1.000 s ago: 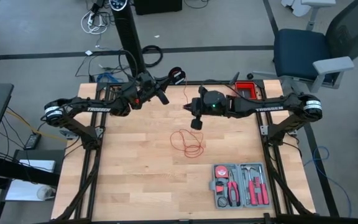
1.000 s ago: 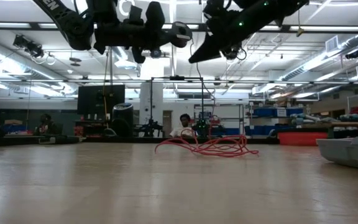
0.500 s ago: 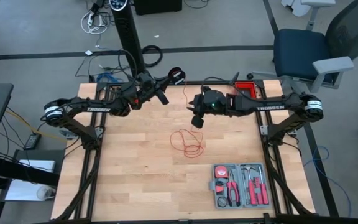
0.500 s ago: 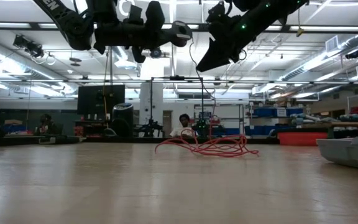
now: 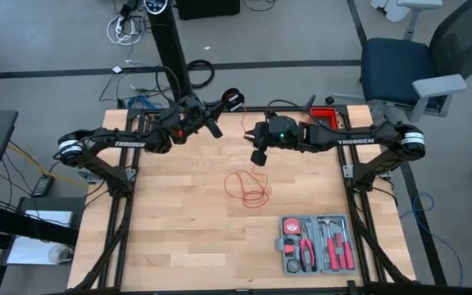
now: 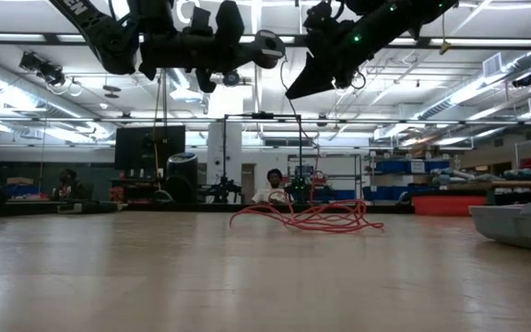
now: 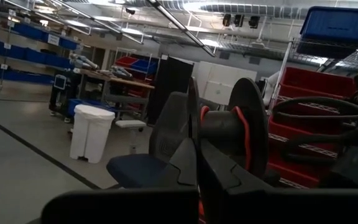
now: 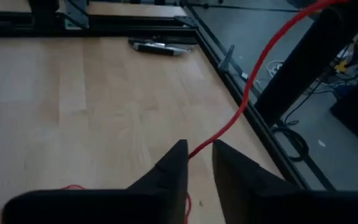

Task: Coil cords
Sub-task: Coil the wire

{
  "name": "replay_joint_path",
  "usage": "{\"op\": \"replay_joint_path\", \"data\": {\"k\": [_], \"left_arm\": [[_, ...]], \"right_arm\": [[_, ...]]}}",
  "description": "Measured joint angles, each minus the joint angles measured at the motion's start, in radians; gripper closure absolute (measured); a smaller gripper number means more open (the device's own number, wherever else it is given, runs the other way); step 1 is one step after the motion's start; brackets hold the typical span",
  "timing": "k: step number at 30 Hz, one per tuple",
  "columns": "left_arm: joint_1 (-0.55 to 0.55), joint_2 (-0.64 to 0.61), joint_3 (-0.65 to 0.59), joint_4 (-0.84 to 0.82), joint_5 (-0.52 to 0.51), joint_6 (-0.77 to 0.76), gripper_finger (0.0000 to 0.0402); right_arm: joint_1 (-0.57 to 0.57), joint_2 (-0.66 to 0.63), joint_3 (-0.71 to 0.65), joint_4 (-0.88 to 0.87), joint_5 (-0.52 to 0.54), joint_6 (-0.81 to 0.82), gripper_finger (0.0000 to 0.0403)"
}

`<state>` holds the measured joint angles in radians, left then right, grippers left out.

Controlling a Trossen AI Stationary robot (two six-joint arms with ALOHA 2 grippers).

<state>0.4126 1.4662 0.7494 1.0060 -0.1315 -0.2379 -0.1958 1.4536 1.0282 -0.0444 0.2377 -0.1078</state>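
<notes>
We see the thin red cord point(image 5: 248, 188) lying in a loose tangle mid-table point(image 5: 179, 238), one strand rising to the raised right gripper point(image 8: 198, 151), fingers slightly parted with the strand between them. Grey tool case point(image 5: 316, 244) sits near the table's front right; left gripper point(image 5: 216, 129) closed, raised at back, holding a red-wound spool point(image 7: 232, 127).

You can't see whether the right gripper point(image 8: 199, 163) pinches the red cord point(image 8: 248, 93); the cord runs off frame at one o'clock, its lower part showing again below the fingertips.
</notes>
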Motion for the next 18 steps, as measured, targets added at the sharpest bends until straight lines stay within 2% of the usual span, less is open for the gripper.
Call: {"op": "replay_joint_path", "data": {"k": [5, 18], "left_arm": [[0.000, 0.000, 0.000, 0.006, 0.001, -0.001, 0.0401], [0.000, 0.000, 0.000, 0.004, 0.021, 0.029, 0.0401]], "right_arm": [[-0.010, 0.000, -0.001, 0.013, -0.001, -0.026, 0.0395], [0.000, 0.000, -0.001, 0.056, -0.005, -0.079, 0.0402]]}}
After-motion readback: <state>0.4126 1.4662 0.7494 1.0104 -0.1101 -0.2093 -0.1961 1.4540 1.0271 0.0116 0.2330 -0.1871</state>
